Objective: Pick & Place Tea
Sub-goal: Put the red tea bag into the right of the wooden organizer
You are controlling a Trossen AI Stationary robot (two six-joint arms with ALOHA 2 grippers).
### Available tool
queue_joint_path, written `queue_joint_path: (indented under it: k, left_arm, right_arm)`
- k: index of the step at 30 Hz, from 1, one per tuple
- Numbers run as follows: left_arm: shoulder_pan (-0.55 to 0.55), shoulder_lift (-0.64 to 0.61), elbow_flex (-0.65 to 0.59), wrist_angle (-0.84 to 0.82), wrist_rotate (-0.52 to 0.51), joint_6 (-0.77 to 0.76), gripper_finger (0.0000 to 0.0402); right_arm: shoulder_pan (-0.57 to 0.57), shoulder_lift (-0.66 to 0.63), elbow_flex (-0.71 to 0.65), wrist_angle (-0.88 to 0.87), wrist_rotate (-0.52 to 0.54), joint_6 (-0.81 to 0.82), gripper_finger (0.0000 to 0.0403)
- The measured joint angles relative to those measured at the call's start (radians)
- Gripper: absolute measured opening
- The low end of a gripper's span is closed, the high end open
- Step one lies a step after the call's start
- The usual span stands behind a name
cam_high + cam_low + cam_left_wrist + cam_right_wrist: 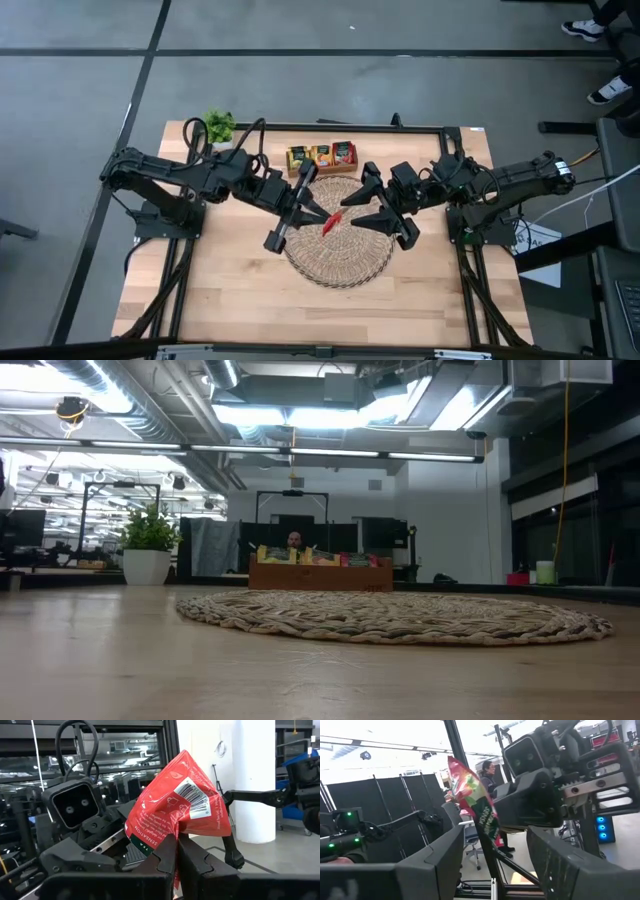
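**A:** What is the step in hand?

**B:** A handover in mid-air, by the look of it. The left gripper [322,211] is pinched tight on a red tea sachet [333,221], held above the round wicker mat [335,262] at the middle of the table [230,290]. The right gripper [368,207] faces it with fingers part open, nothing between them, one to either side of the sachet's free end

**A:** And the sachet itself?

**B:** In the left wrist view the sachet [177,810] is crumpled, clamped by one lower corner, its barcode face toward that camera. In the right wrist view its printed front shows at a slant. From above, its long axis runs slantwise, one end pointing toward the right gripper and the table's far edge

**A:** The next move?

**B:** Likely the right fingers must close on the free end before the left lets go; a crumpled packet gives little to bite

**A:** The rest of the tea?

**B:** In the box [321,157] at the table's far edge, beside a potted plant [219,126]
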Motion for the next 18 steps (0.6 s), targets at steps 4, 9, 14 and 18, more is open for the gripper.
queue_joint_path:
  k: [4,9,14,18]
  left_arm:
    - [0.013,0.0,0.0,0.0,0.007,-0.005,0.0004]
    - [0.022,0.008,0.001,-0.001,0.016,-0.042,0.0006]
    - [0.022,0.025,0.0,-0.008,0.02,-0.049,0.0004]
    - [0.024,0.028,0.0,-0.003,0.02,-0.049,0.0005]
  right_arm:
    - [0.001,0.0,0.0,0.0,0.0,-0.011,0.0217]
    - [0.001,0.0,0.0,0.014,0.0,-0.014,0.0217]
    - [0.001,0.0,0.0,0.023,0.0,-0.02,0.0217]
    - [0.001,0.0,0.0,0.023,0.011,-0.011,0.019]
